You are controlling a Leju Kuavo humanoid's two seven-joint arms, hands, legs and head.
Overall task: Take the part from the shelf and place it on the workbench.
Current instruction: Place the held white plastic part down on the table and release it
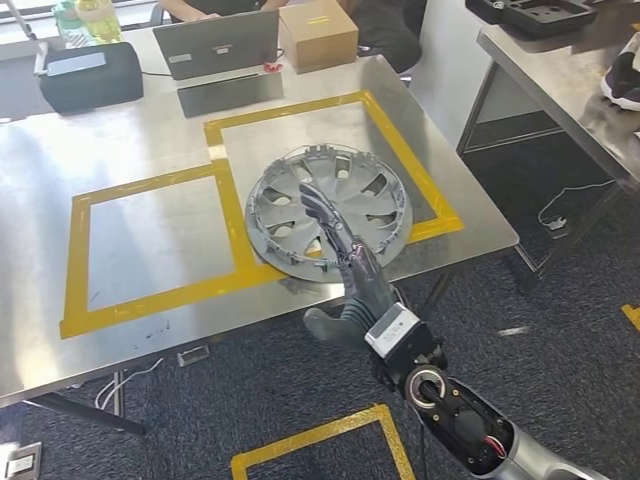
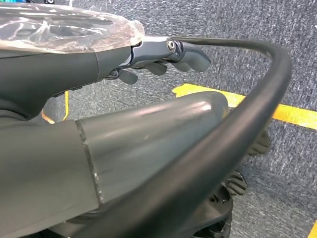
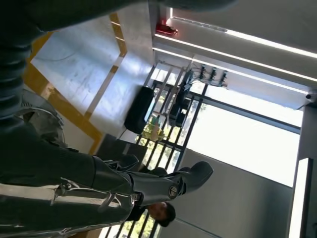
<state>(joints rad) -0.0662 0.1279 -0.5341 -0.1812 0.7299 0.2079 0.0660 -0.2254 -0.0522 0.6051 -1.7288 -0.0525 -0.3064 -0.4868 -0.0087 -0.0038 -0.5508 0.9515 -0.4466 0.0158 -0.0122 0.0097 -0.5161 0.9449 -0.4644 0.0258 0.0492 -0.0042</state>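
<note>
The right arm is seen reaching in from the lower right of the head view, stretched forward and up toward the desk. The right hand is extended over the desk's near edge, fingers laid out nearly straight and spread, thumb stuck out to the side below the desk edge. Nothing is gripped; the hand is wide. In the right wrist view the same hand is shown with fingers long and uncurled.

The part, a silver-grey wheel cover, is found lying flat on the desk, straddling the near yellow tape line of the right-hand taped square, its near rim close to the desk edge. The fingers are seen overlapping the wheel cover's middle and near rim; whether they are touching it or hovering just above cannot be told.

The left hand is shown in the left wrist view above grey carpet with yellow floor tape, fingers partly curled with nothing in them; open or closed cannot be told.

Further back on the desk, a laptop, a cardboard box and a black case are placed. A 2nd taped square is marked to the left.
</note>
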